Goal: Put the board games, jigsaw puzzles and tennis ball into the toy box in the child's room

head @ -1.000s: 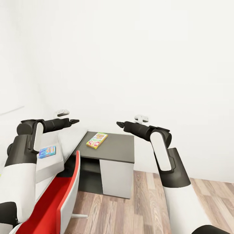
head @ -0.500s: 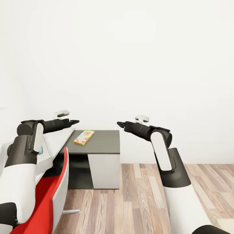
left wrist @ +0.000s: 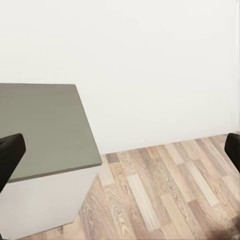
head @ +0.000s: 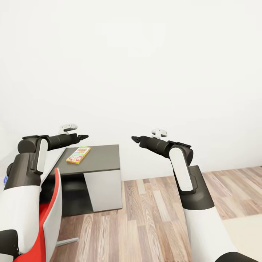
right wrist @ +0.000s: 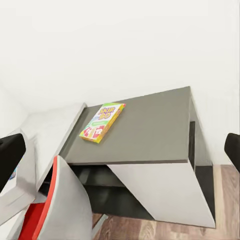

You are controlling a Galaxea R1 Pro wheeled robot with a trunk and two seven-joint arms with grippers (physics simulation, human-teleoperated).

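Board game (head: 78, 155) lies on the table (head: 102, 160), toy box edge-cropped; both hands spread, empty.

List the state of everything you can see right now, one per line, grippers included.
Yellow-green flat board game box: lying flat on the dark grey cabinet top, untouched.
Red chair: upright, beside the cabinet.
Left gripper: held in the air, empty; in the left wrist view its fingers stand wide apart.
Right gripper: held in the air, empty, fingers wide apart in the right wrist view.
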